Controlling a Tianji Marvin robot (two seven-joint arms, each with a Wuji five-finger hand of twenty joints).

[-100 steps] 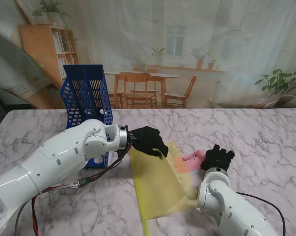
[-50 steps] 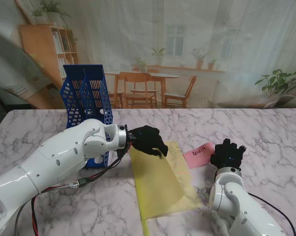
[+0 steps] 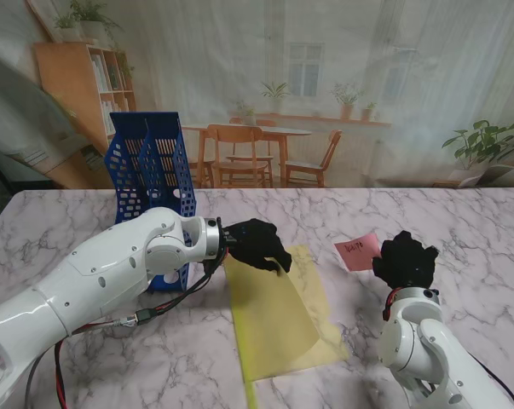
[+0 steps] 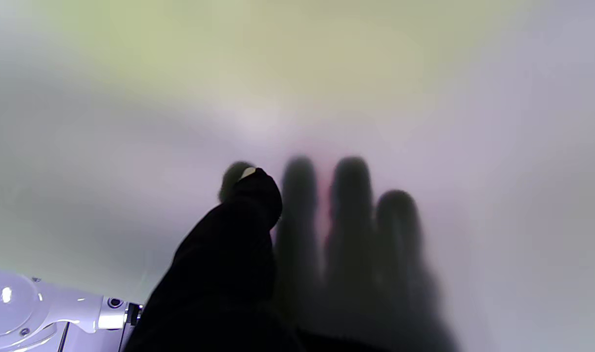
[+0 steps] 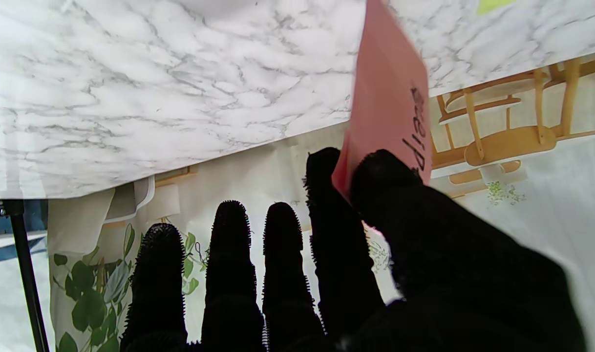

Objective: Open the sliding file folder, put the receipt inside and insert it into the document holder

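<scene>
Nearest to me, the yellow sliding file folder (image 3: 278, 319) lies flat on the marble bench (image 3: 461, 221), its long axis running from near me away toward the far edge, leaning slightly to the left as it goes. Its upper sheet is lifted at the far end, where the left hand (image 3: 258, 243) is clamped on it: the left wrist view shows the thumb (image 4: 251, 195) on the near face and three fingers as dark shapes through the translucent sheet, so the cover is pinched between them.

To the right of the folder and well apart from it, the right hand (image 3: 406, 260) holds the pink receipt (image 3: 360, 252) off the bench. In the right wrist view the thumb and index finger (image 5: 327, 195) grip one end of the slip while the other three fingers stand straight and apart. The receipt sticks out leftward from the hand, pointing toward the folder's raised mouth.

So the folder's opening lies to the left of the receipt, and the right hand is the one placed to carry it across, in my judgement.

Farthest off, the blue document holder (image 3: 150, 183) stands upright behind the left arm.
</scene>
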